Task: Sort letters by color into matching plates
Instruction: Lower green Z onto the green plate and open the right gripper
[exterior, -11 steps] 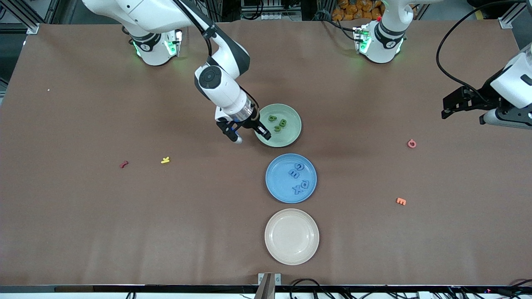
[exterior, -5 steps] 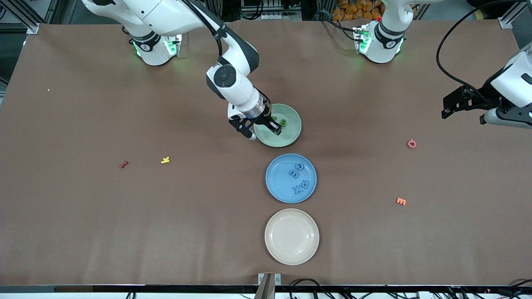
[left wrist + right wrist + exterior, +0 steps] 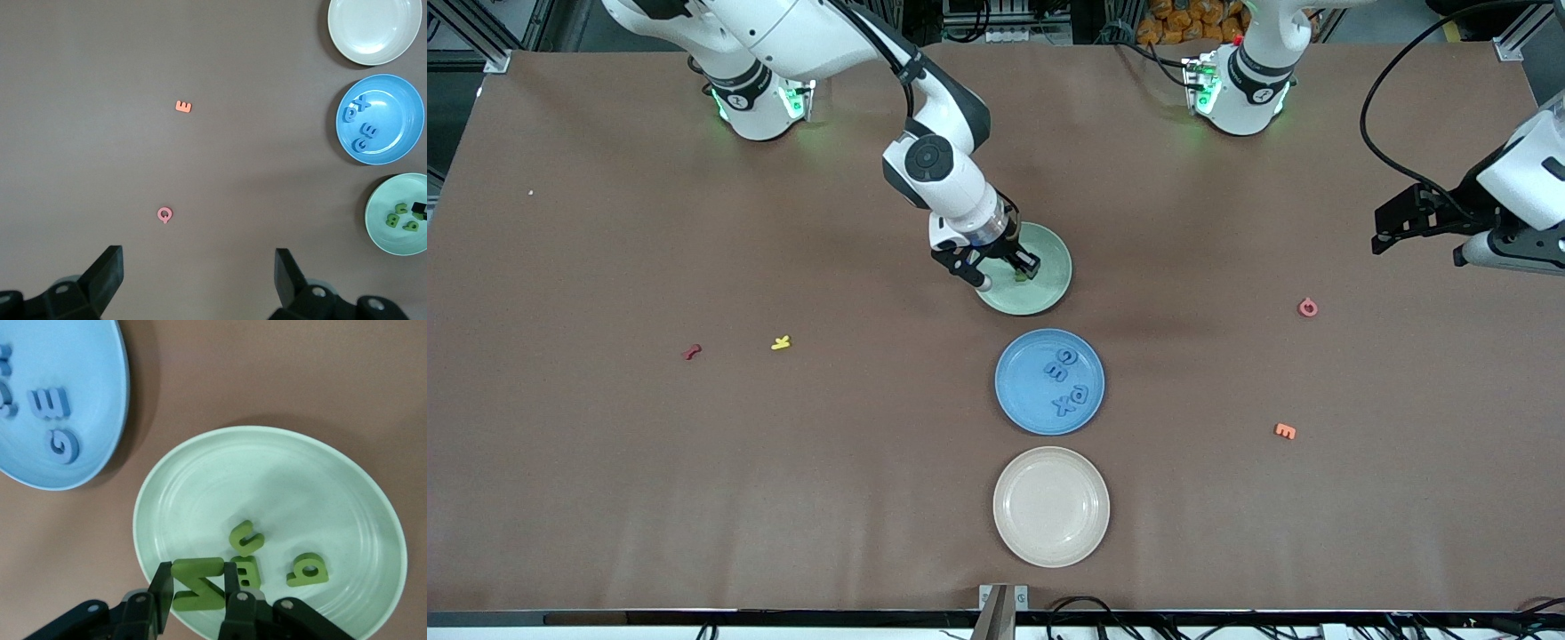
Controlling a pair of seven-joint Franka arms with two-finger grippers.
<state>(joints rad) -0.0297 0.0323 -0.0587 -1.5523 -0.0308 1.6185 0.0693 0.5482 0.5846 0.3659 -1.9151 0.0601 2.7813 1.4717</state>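
- A brown table (image 3: 694, 498) carries three plates in a row, strays scattered around.
- Nearest, the cream plate (image 3: 1051, 507) lies bare.
- Next, the blue plate (image 3: 1049, 382) holds four blue letters (image 3: 1065, 382); that colour looks finished.
- Farthest, the green plate (image 3: 269, 528) holds three green letters (image 3: 245, 537).
- The right gripper (image 3: 197, 590) is over it, clamped on the fourth green letter (image 3: 197, 583); only its release remains.
- The left gripper (image 3: 199, 270) waits, jaws wide and empty, over the left arm's end.

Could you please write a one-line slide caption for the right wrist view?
Right gripper holds a green letter over the pale green plate, where three green letters already lie.
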